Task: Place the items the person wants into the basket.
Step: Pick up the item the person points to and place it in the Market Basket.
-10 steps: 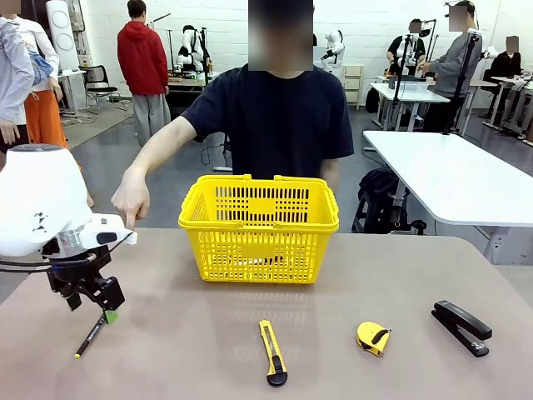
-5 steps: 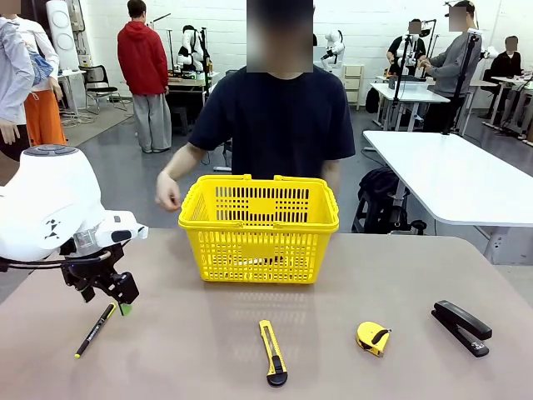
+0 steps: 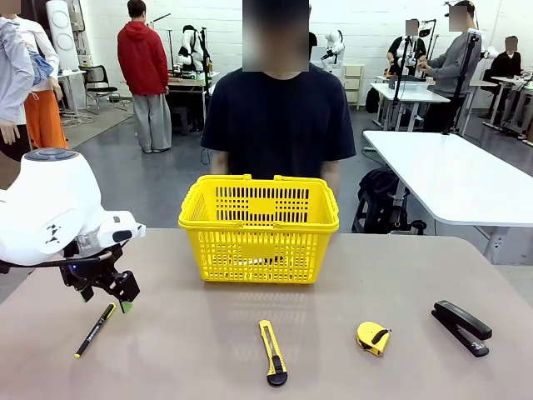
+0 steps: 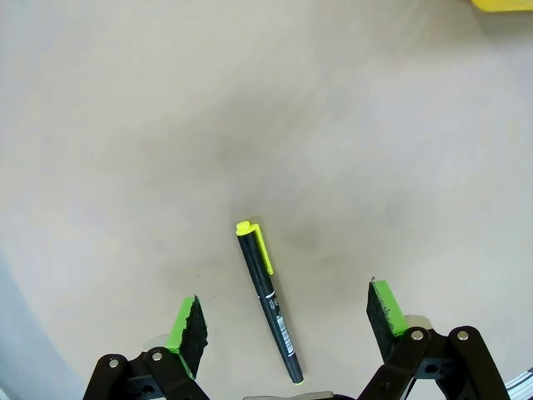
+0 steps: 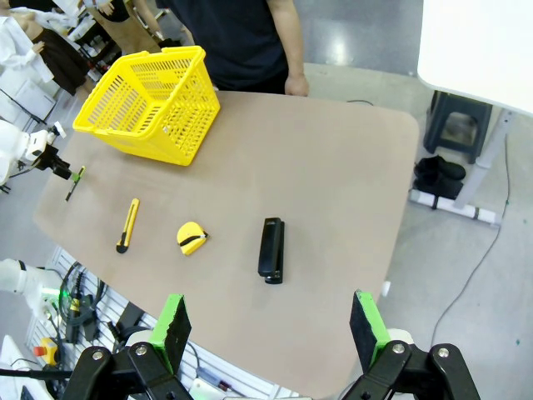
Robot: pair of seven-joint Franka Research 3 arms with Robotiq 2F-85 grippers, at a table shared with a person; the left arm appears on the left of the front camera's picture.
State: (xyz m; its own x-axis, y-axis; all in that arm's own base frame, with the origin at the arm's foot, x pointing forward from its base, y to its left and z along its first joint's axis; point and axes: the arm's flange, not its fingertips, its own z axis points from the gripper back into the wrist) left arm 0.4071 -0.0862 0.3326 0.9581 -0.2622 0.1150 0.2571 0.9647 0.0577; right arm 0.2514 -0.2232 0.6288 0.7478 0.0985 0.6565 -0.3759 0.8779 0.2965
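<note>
Person (image 3: 279, 117) is done pointing: a second ago their hand was out over the table's left end, finger aimed near the pen; half a second ago it was pulling back, and now both arms are down behind the basket (image 3: 258, 223). I read that as the request being made, with the pen as the wanted item. Pen (image 3: 96, 329) is lying flat on the table (image 3: 208, 333) at the left end, well apart from the basket, not yet picked. Left gripper (image 3: 107, 302) has shifted toward the basket side, and now hovers just above the pen's upper end without touching it. In the left wrist view the pen (image 4: 268, 300) lies between the green pads (image 4: 187, 329), yellow cap pointing away, left gripper (image 4: 284, 296) spread wide and holding nothing. Next, in my view: descend square over the barrel, then close; it's slim, so it could roll or slip out. Right gripper (image 5: 267, 302) is also wide and empty, parked high over the near table edge. Tape measure (image 3: 373, 337), utility knife (image 3: 272, 354) and stapler (image 3: 460, 327) haven't moved, all in the near row. Something pale shows through the basket's grid; I can't tell what it is.
</note>
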